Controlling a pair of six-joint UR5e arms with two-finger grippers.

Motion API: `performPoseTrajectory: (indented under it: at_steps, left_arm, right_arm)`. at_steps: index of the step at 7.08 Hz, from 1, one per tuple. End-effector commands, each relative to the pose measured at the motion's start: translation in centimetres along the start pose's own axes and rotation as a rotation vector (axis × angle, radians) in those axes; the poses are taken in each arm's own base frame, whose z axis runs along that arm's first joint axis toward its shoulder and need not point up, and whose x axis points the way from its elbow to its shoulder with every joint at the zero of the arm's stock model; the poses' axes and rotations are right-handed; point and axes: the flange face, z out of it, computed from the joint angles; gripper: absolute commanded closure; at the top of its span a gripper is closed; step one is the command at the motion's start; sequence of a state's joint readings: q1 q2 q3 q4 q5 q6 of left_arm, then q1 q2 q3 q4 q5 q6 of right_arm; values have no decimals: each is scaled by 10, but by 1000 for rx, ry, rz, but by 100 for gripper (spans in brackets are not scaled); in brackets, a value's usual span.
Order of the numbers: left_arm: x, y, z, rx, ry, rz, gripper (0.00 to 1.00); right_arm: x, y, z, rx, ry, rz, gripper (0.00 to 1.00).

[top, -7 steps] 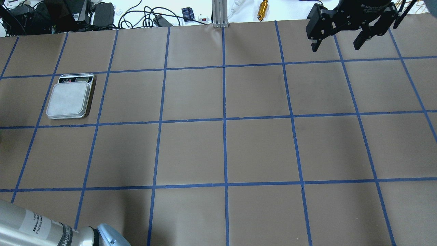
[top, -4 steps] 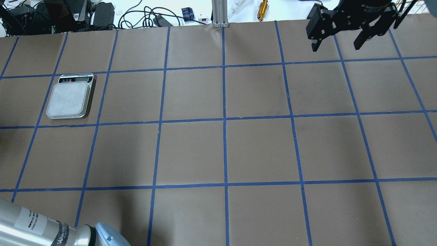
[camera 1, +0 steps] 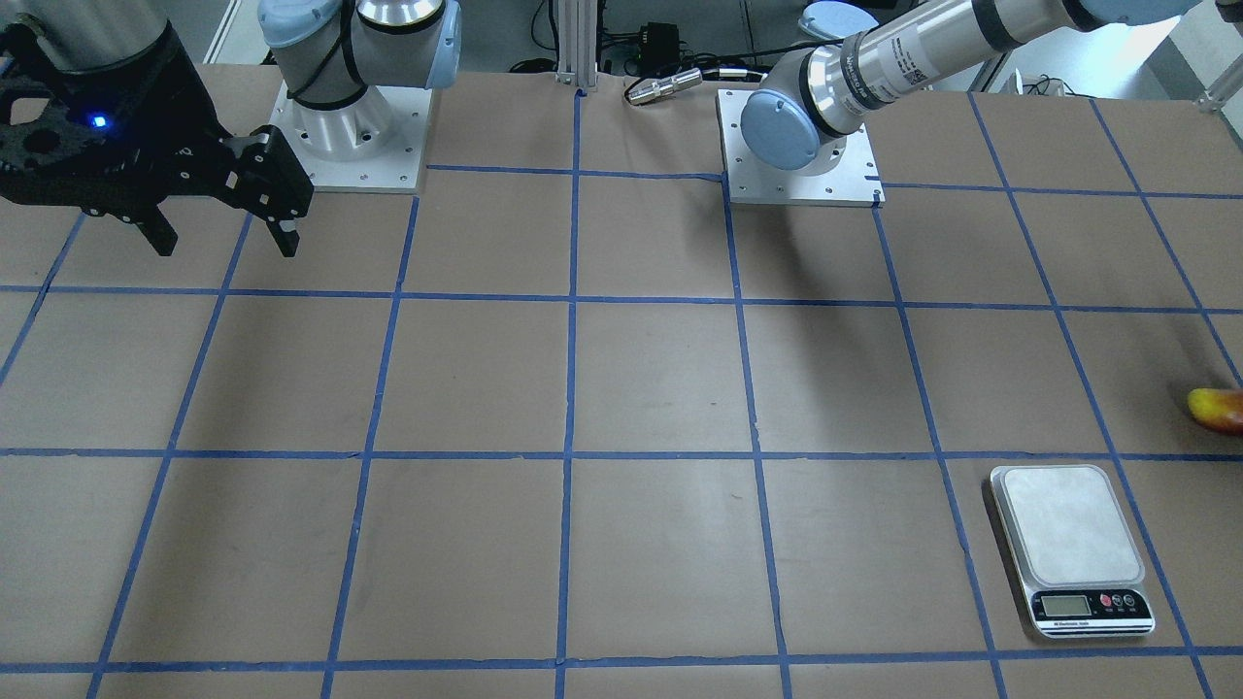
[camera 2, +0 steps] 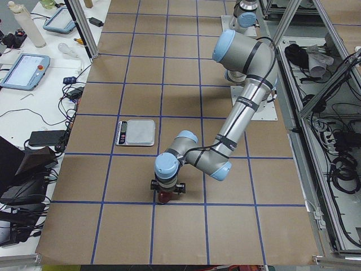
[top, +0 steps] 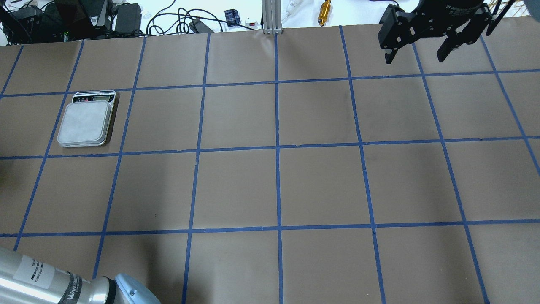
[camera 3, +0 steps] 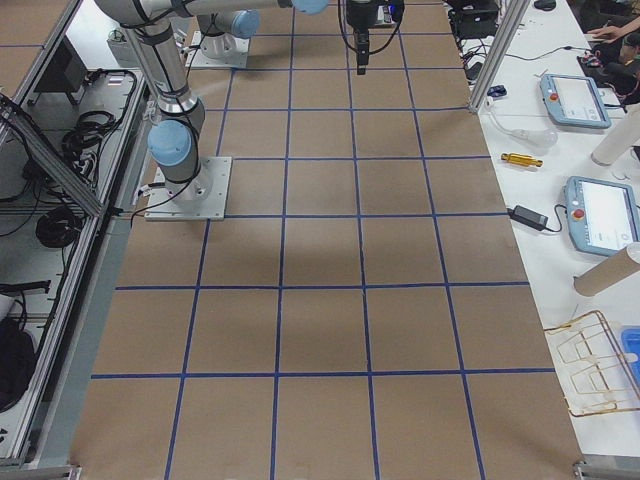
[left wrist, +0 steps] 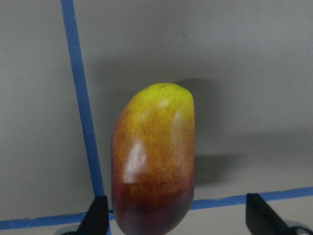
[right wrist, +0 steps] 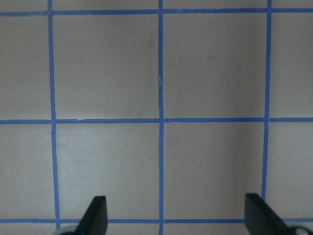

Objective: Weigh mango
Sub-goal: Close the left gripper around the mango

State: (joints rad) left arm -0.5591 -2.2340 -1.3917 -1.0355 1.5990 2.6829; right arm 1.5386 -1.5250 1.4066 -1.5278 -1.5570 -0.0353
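The mango (left wrist: 154, 161) is yellow at its far end and red near the camera. It lies on the brown paper at a crossing of blue tape lines. My left gripper (left wrist: 178, 218) is open, with the mango below its fingers, close to the finger on the view's left. In the exterior left view this gripper (camera 2: 166, 186) hangs low over the mango (camera 2: 163, 196). The mango also shows at the front-facing view's right edge (camera 1: 1219, 410). The scale (top: 86, 122) has a bare platform and stands one grid square from the mango. My right gripper (top: 417, 52) is open and empty, high over the far right.
The scale also shows in the front-facing view (camera 1: 1068, 539) and the exterior left view (camera 2: 141, 131). The table (top: 278, 185) is brown paper with a blue tape grid. Cables and boxes (top: 126, 17) lie beyond its far edge. The arm bases (camera 1: 354, 126) stand on the robot's side.
The left arm's segment at the overhead view's lower left has slid a little left and up. The right gripper has barely moved and stays open.
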Motion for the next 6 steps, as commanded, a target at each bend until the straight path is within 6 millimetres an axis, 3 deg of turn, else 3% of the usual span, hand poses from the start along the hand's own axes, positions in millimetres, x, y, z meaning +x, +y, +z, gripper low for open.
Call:
performPoseTrajectory:
  at_steps: [1, 6]
  left_arm:
    - [-2, -2, 20, 37, -15, 3, 0]
    - [-6, 0, 48, 49, -29, 6, 0]
  right_arm:
    - [0, 0, 0, 0, -1, 0, 0]
    - [0, 0, -1, 1, 0, 0, 0]
